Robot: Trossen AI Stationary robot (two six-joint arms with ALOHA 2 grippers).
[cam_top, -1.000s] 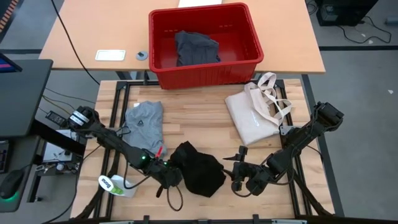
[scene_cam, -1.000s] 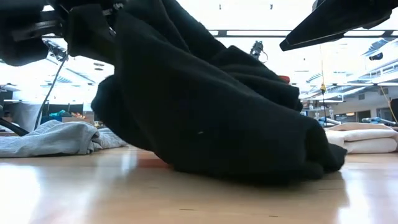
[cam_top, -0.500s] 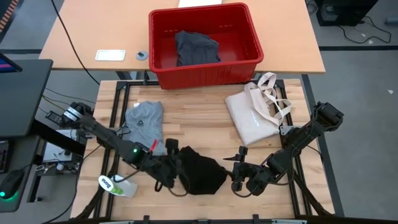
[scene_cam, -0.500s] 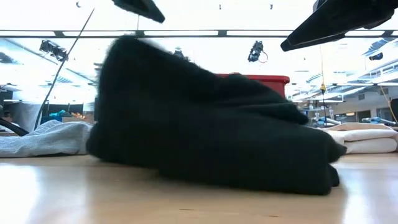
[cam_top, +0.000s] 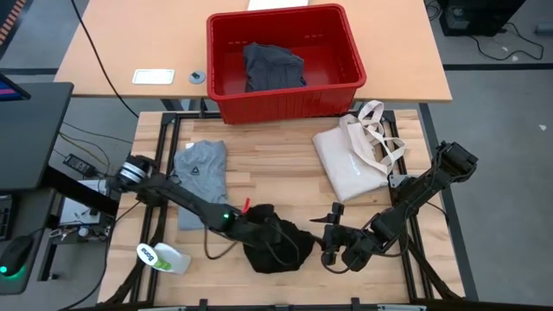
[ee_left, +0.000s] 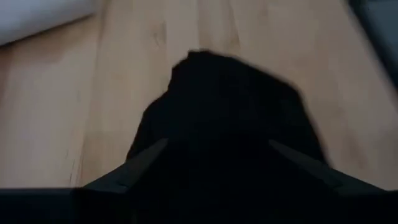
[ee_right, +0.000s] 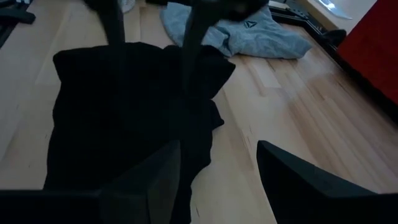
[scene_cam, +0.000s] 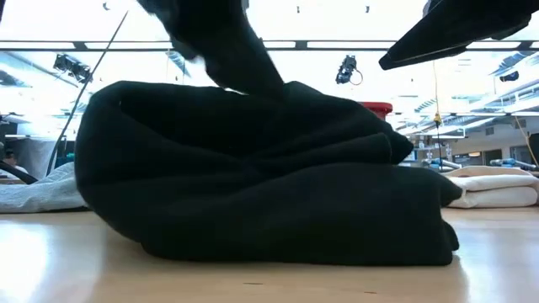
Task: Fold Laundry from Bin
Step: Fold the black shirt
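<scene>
The black garment (cam_top: 278, 244) lies in a bunched heap on the wooden table, near the front edge at the middle; in the low view the black garment (scene_cam: 269, 177) fills the middle of the picture. My left gripper (cam_top: 262, 222) stands open over the heap's far left part, its two fingers (ee_right: 116, 28) pointing down at the cloth. My right gripper (cam_top: 331, 233) waits open just right of the heap, with nothing between its fingers. A light grey T-shirt (cam_top: 200, 173) lies flat at the left. The red bin (cam_top: 285, 102) stands beyond the table's far edge with a dark grey garment (cam_top: 274, 67) inside. My left gripper reaches down from above, slanting from the table's left, to the top of the black garment's far left part (ee_right: 155, 59). Its fingers stand apart with cloth below and between them. Dark fingers against dark cloth: I cannot tell whether they touch it.
A cream tote bag (cam_top: 352, 162) lies at the table's far right. A white bottle with a green label (cam_top: 162, 257) lies at the near left corner. Bare wood shows between the T-shirt, the tote bag and the heap.
My left gripper has let go of the black garment's left part, which it held raised, and has gone toward the table's right edge over the heap, rolling as it went. The raised cloth has fallen, and the heap now lies lower and broader.
</scene>
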